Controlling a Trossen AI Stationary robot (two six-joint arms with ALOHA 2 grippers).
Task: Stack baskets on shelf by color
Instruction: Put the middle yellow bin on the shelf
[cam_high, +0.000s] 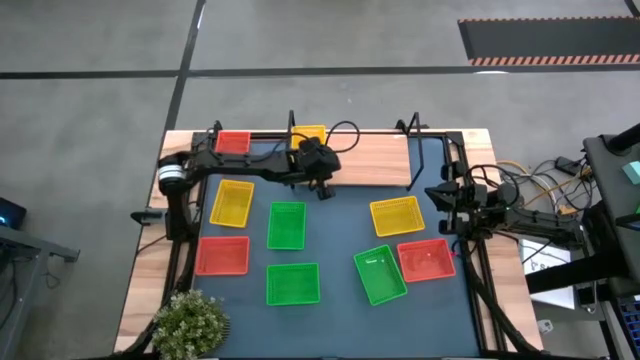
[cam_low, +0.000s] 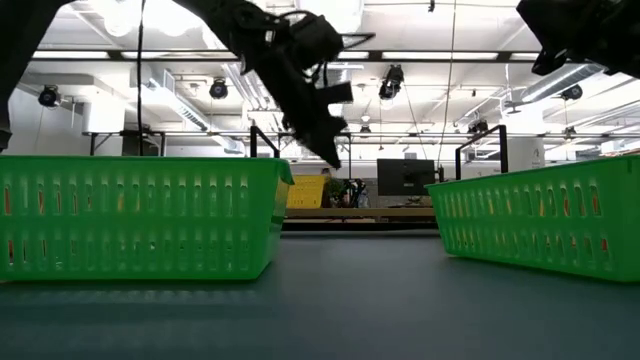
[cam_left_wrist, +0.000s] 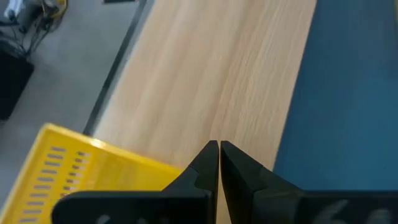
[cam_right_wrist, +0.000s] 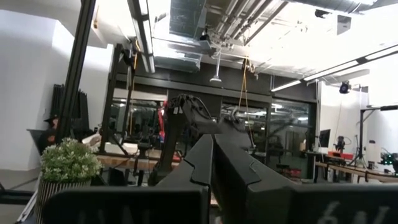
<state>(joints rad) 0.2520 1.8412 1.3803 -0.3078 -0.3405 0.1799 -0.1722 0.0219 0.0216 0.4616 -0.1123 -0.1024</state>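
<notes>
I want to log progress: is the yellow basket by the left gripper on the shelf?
Yes. The yellow basket rests on the shelf.

Overhead looks down, low view level, both share green baskets

Even overhead light is falling across the bench in the high view, casting only faint, soft shadows. In the low view, bright ceiling lights are glaring and washing out the room behind, leaving the arms as dark silhouettes, while the near green baskets are looking slightly soft. The right wrist view is blowing out towards its upper corner.
</notes>
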